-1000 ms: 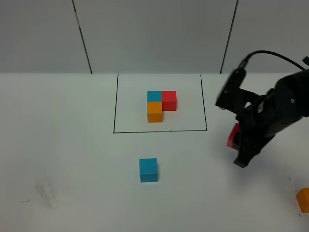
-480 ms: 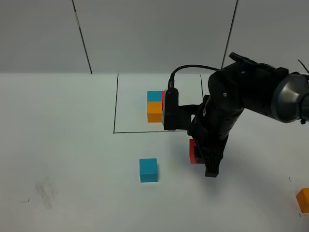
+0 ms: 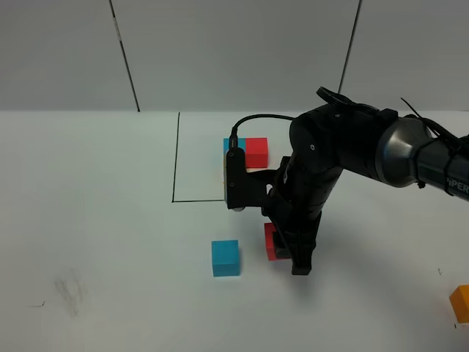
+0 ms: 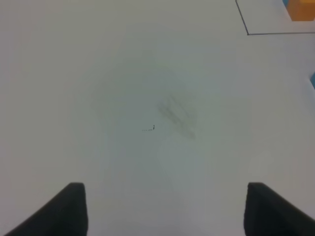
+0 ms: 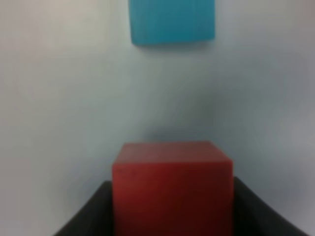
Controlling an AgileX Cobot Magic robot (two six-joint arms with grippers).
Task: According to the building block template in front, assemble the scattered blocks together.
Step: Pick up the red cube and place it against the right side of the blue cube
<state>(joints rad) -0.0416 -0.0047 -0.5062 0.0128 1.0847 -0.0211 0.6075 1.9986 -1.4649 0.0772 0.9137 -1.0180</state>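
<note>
Progress: early, by my read; none of the scattered blocks are joined yet. The building block template (image 3: pixel 256 152) sits inside its black frame (image 3: pixel 174 161) at the back of the table (image 3: pixel 110 257): cyan w/ red touching on its right; the orange, in front of the cyan, is mostly hidden behind the arm's wrist cam in the ext. view.

Loose pieces:
- cyan cube (image 3: pixel 226 257): alone on the table, in front of the frame; nothing touching it
- red cube (image 5: pixel 172 189): clamped in the right gripper (image 3: pixel 287 253); the wrist view shows a dark jaw pressed on each side face; just beside the cyan on its right, w/ a clear gap between; can't tell if its underside touches the table or hangs a bit above
- orange cube (image 3: pixel 460 302): far off at the right edge of the ext. view, well apart from the other two; untouched

Left gripper (image 4: pixel 165 211): jaws apart, nothing between them, only bare table below; idle, away from all blocks.

What's left, as I judge it: close the gap so red meets cyan's right face squarely, per the template; let go; then fetch the orange and set it against cyan's front face; so approx. all of the assembly is ahead.

Red vs. tool: centred between the jaws, faces square to them, front face pointing at the cyan; looks like a firm, straight grip.
</note>
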